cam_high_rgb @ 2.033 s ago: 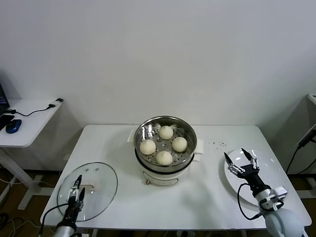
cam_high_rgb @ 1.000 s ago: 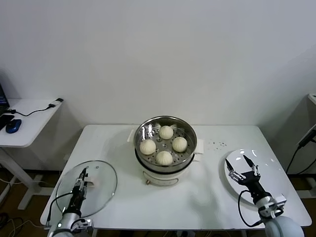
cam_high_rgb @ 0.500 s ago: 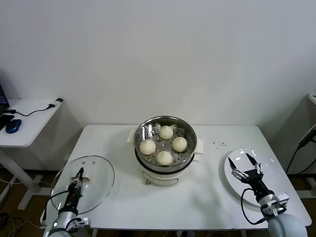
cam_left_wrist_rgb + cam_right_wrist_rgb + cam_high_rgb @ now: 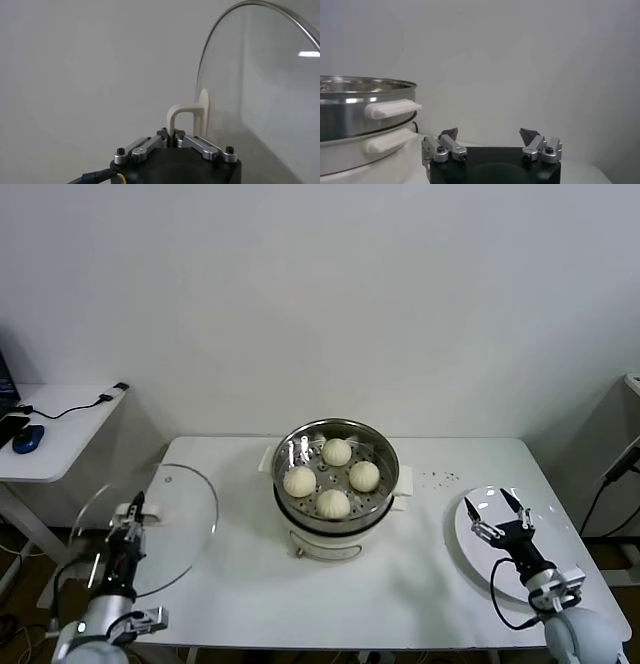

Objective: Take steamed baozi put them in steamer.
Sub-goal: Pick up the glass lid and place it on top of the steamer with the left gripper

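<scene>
Several cream-white baozi lie inside the round steel steamer, which sits on a white pot base at the table's middle. My left gripper is at the table's left edge, shut on the cream handle of the glass lid. It holds the lid lifted and tilted off the table. In the left wrist view the gripper clamps the handle and the lid stands on edge. My right gripper is open and empty above the white plate. In the right wrist view it faces the wall, with the steamer at the left edge.
A side table with a mouse and cable stands beyond the table's left edge. A white wall lies behind. The table's front edge runs just before both grippers.
My left gripper has raised the glass lid off the table and carried it left, tilting it up. My right gripper has drifted slightly right and back over the plate, still open.
</scene>
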